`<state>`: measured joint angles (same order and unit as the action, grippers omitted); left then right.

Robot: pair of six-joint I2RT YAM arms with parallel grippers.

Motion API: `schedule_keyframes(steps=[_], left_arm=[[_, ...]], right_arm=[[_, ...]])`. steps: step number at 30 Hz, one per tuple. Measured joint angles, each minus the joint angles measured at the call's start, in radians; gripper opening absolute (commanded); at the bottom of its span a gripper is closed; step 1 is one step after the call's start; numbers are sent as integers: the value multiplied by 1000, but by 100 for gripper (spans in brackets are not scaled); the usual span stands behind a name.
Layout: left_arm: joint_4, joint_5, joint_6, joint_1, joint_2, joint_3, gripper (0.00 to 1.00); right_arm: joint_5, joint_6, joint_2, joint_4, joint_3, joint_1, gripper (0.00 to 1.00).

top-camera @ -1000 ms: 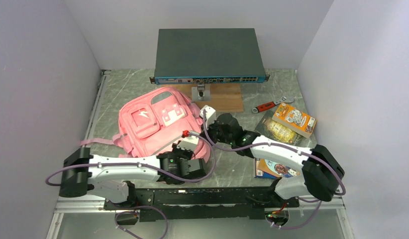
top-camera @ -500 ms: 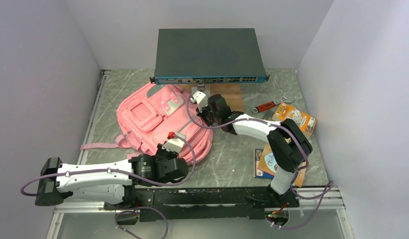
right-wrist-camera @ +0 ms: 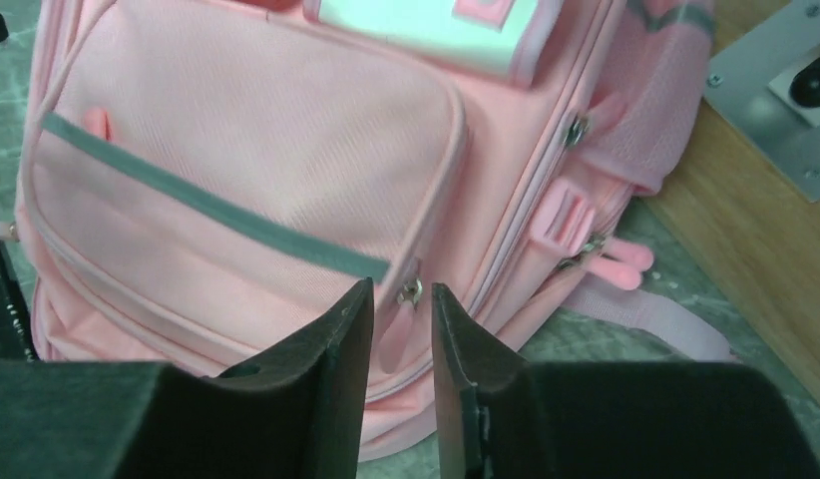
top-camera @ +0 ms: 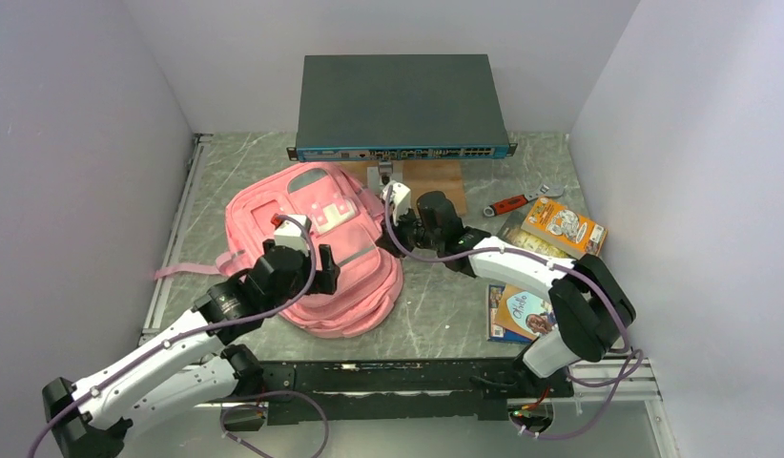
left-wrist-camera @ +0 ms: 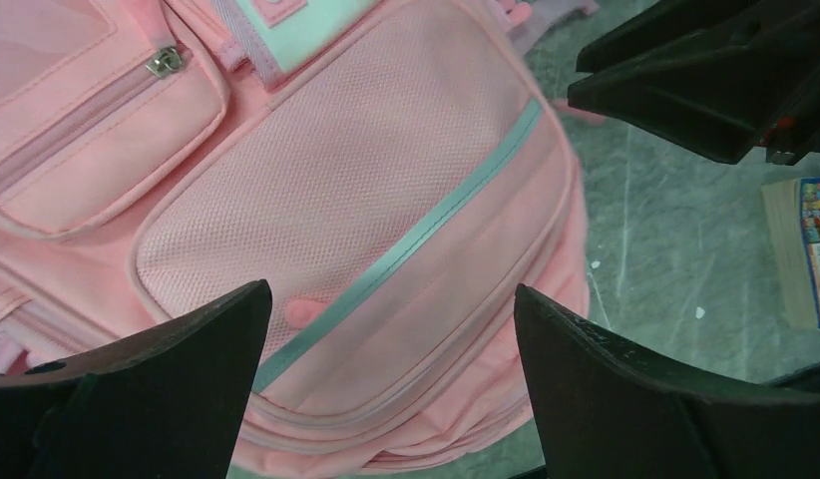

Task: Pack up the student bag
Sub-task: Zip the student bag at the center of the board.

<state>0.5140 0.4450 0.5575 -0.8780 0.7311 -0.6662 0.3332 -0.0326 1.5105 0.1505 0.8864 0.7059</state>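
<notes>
From above, the bag [top-camera: 345, 281] lies flat, front up, on the left-centre of the surface [top-camera: 445, 305], its top toward the far edge and a strap [top-camera: 183, 273] trailing toward the left edge. The left gripper [top-camera: 302, 256] hangs over the bag's middle. The right gripper [top-camera: 407, 234] sits at the side of the bag that faces the right edge. The books [top-camera: 522, 320] and a box [top-camera: 563, 227] wait by the right edge, so by my reckoning nothing is packed and the zips look closed.

On the left wrist camera, my left gripper is released, jaws spread wide over the mesh pocket [left-wrist-camera: 336, 200], touching nothing. The right gripper's dark bulk fills the top right corner, close by. That is my first worry: both arms are working the same small patch, and a careless reach could knock them together.

On the right wrist camera, the right gripper is released too, but its jaws are only a narrow slit apart. A zip pull [right-wrist-camera: 411, 291] shows just past the tips, in line with the slit. If I close slightly off line, I expect to pinch fabric or lose the small pull. Nothing pins the bag, and it is soft. A tug on the zip could drag the whole bag across the surface instead of opening it. Closing the left gripper here would probably only bunch the mesh.
</notes>
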Motion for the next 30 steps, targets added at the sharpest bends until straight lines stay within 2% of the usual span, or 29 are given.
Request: schedule_keyframes(steps=[3,9,14,16,20,24,30], left_arm=[[-7,-103,9,70,28,-11,99],[77,-225,62,190,53,-49,100],[147,-302,95,336,22,-68,99],[171,-331,110,384,15,-69,98],[249,-327,134,428,24,-85,99],[330,-262,159,437,3,-130,100],[408,-172,177,440,-80,-189,100]], right_arm=[[-65,26,5,-4,13,7,48],[-257,100,6,-134,83,7,60],[-201,261,-135,-159,-52,28,65],[-190,341,-208,-120,-160,113,66],[-269,368,-195,-89,-202,381,68],[-403,280,-121,-56,-164,577,69],[-631,69,66,-21,-41,694,75]])
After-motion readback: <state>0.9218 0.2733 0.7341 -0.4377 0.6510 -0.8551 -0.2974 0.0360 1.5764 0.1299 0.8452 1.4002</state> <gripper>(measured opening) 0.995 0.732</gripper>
